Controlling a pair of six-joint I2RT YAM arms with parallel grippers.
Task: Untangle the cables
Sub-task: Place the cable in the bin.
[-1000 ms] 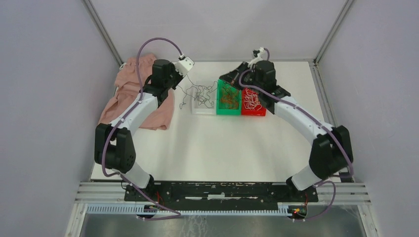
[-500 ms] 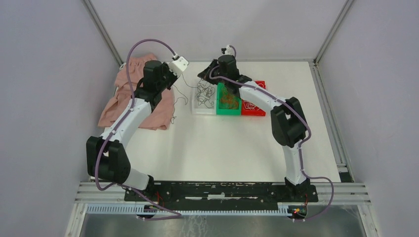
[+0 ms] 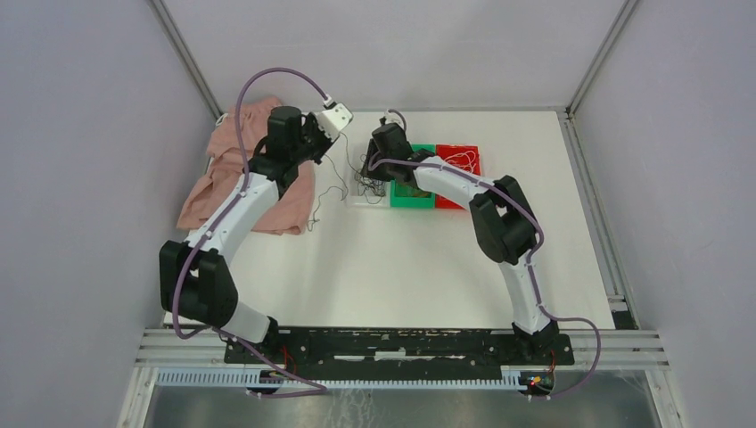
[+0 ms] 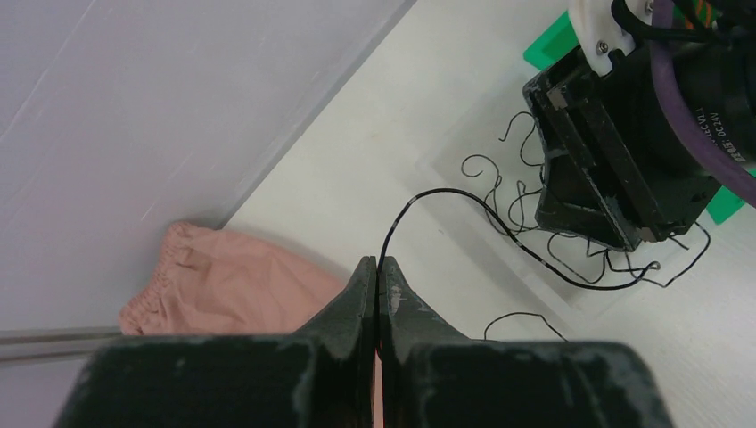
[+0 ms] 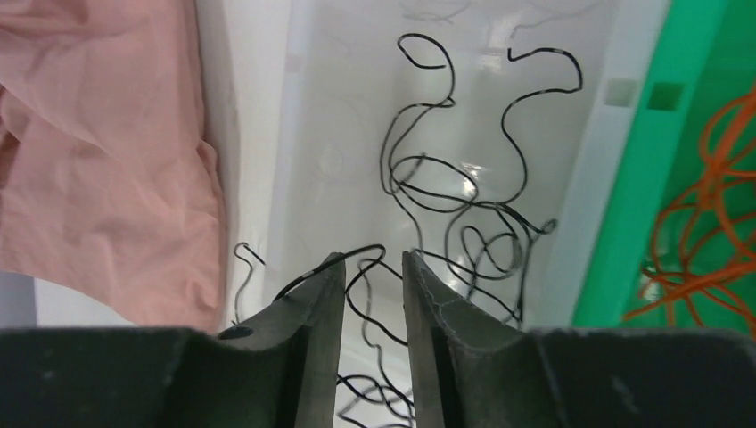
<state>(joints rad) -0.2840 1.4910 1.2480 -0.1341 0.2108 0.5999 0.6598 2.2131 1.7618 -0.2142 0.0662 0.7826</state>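
White tabletop [image 3: 383,259], left hand [image 4: 378,265] tight on one black cable [image 4: 437,190], right hand [image 5: 373,263] slightly apart among black cables [image 5: 419,169]

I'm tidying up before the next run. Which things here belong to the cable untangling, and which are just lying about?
Part of the job: black cables in the clear tray; orange cables in the green bin; white cables in the red bin; left gripper, shut on one black strand; right gripper, open above that tray.
Lying about: pink cloth.
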